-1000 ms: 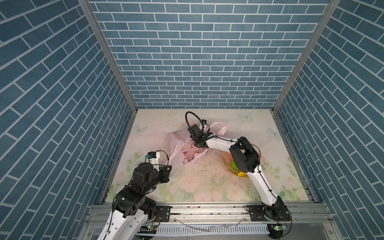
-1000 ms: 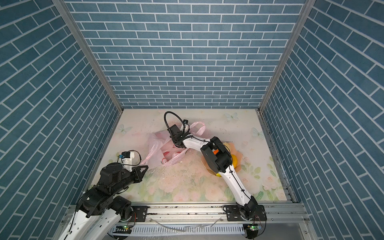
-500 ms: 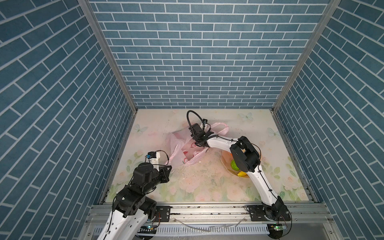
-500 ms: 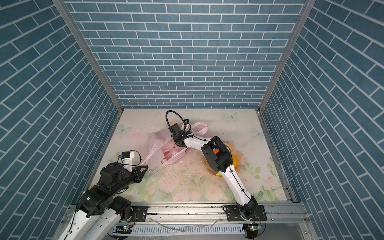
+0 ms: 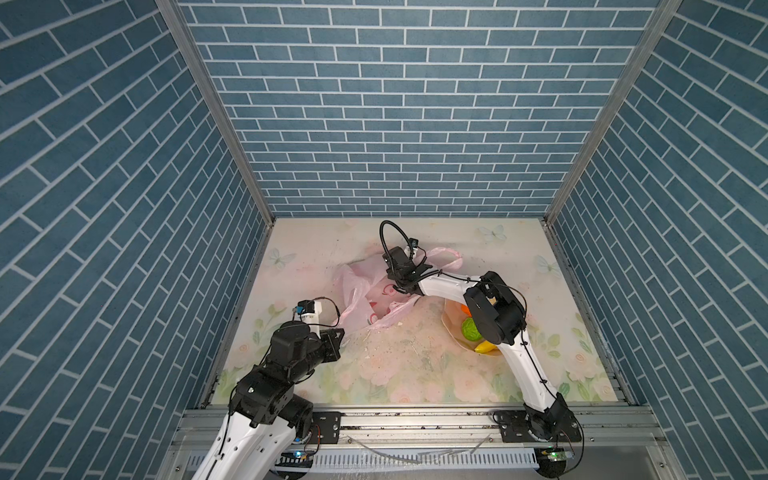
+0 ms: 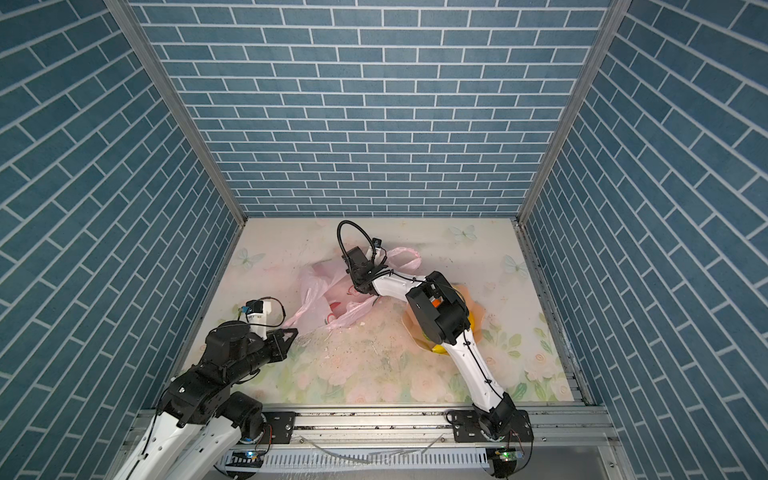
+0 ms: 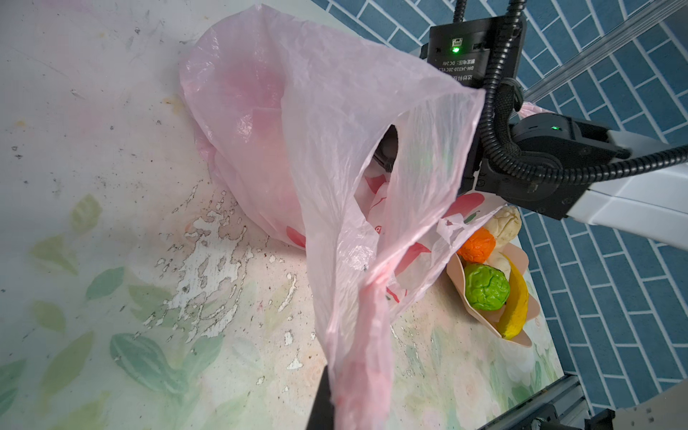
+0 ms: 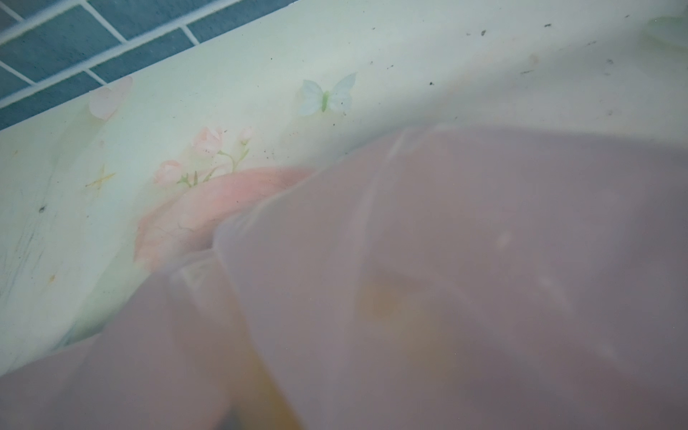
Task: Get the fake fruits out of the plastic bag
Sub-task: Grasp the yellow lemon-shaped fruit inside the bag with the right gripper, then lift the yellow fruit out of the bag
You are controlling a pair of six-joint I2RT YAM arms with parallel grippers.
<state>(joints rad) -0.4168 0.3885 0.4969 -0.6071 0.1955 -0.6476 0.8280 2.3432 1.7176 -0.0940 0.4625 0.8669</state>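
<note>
Surface (image 5: 415,374): floral print, worn and flecked. At 8 o'clock on it in both top views, left end effector (image 5: 340,332): pressed together, pinches one twisted handle loop of plastic bag (image 5: 359,297), holds it taut from the fingers (image 7: 319,405) up to the mouth in the left wrist view. Bag body toward 10 o'clock of centre, slumped, translucent pink, other loop lying out at 1 o'clock. Reddish mass inside its far end, too blurred to name. At the mouth, right end effector (image 5: 401,286), reaching in from 3 o'clock: tips buried under film, so cannot tell whether spread or clamped. Right wrist view veiled by pink plastic, only a yellowish blur behind. At 4 o'clock of the bag, just beside it, peach bowl (image 5: 451,328) with fake fruits out of the bag: cream-white lump (image 7: 504,225), orange (image 7: 476,244), green bumpy ball (image 7: 486,286), banana (image 7: 517,301).
</note>
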